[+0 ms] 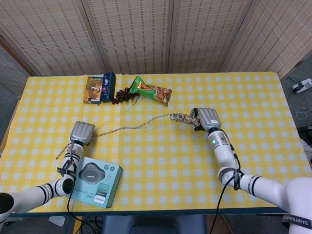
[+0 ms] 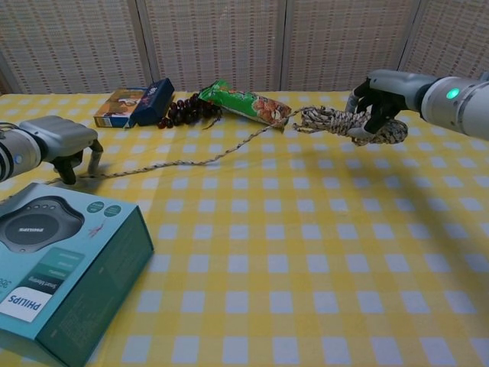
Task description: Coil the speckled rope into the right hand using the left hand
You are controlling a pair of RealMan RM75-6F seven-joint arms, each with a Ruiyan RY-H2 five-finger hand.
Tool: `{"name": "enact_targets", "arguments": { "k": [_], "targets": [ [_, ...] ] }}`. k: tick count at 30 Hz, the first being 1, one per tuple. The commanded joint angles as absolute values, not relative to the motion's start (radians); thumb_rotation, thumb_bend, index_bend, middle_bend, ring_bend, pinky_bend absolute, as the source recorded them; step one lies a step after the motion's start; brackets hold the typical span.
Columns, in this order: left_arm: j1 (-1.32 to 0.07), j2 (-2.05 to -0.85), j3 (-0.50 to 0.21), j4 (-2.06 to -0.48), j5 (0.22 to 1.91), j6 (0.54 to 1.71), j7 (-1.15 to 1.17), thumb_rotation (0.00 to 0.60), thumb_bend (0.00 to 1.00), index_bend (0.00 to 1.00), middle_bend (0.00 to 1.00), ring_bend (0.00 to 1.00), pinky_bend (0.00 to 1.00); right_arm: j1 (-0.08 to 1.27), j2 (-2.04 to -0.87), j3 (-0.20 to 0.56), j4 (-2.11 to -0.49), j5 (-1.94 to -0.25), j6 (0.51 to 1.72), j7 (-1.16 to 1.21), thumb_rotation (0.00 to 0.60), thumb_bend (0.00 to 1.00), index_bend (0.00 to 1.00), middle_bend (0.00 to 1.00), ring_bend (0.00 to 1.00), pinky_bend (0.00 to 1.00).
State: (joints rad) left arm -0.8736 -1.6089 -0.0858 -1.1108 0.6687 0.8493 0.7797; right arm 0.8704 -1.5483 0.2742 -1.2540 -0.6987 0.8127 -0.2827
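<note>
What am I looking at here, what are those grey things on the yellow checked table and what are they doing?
They are two robot arms ending in mechanical hands, seen from the robot's own head camera above and chest camera lower down. The right hand grips a coiled bundle of the speckled rope, which trails across the table to the left hand; its fingers curl down over the rope's far end. Also there: a teal box, a snack packet, dark grapes and a small carton.
</note>
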Motion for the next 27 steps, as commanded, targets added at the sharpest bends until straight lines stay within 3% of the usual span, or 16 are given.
{"name": "enact_targets", "arguments": {
  "k": [1,27],
  "targets": [
    [-0.874,-1.609,-0.088,-1.107,0.666,0.846,0.779,0.600,0.33,0.60,0.87,0.83,0.94,0.869,-1.546,0.276,-1.253,-0.696,0.814,-0.283,0.600,0.51,0.75,0.67,0.57,0.60],
    [-0.882,-1.618,-0.100,-1.098,0.645,0.834,0.787,0.600,0.37,0.67,0.87,0.83,0.94,0.854,-1.543,0.281,-1.233,-0.695,0.808,-0.261,0.600,0.52,0.75,0.67,0.57,0.60]
  ]
}}
